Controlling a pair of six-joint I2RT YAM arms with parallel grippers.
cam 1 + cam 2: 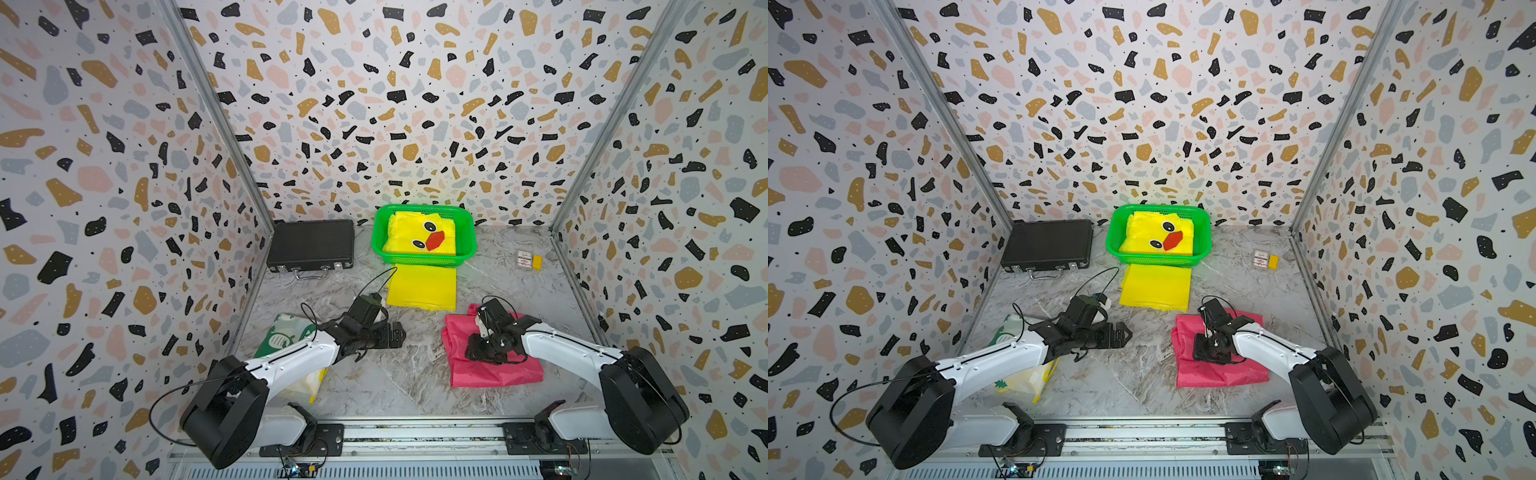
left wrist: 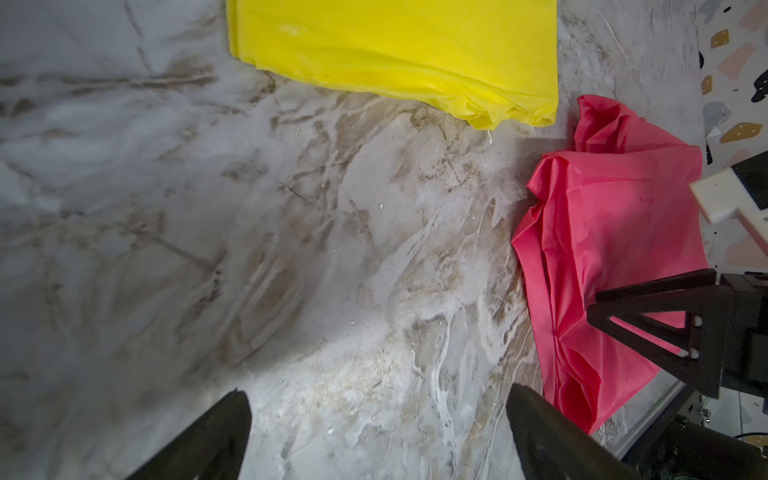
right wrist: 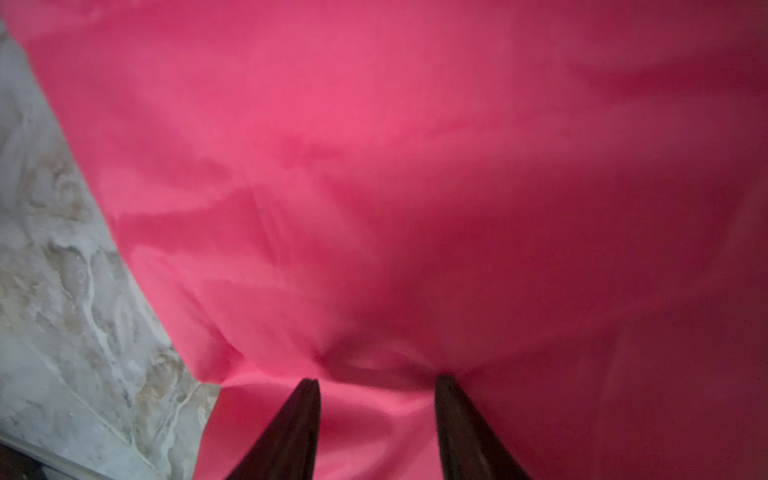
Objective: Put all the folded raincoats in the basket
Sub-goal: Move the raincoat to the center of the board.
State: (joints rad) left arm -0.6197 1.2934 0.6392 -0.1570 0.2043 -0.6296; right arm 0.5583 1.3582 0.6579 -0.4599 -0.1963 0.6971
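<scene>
Printed green-and-white bundle (image 1: 284,334), one, lies far left under the left arm, with one black case (image 1: 311,244) behind it. Next, the left gripper (image 1: 399,334) hovers over the bare marble table (image 1: 415,374), jaws wide and empty. At the back, the one green basket (image 1: 422,259) already holds one duck-faced yellow raincoat (image 1: 409,232); one plain yellow fold (image 1: 422,286) lies touching its front wall. Further right, one pink raincoat (image 1: 490,372) lies unlifted; the right gripper (image 3: 377,380) presses into it half-parted, and I cannot tell if it pinches cloth. One coat seems stowed, pink likely next
</scene>
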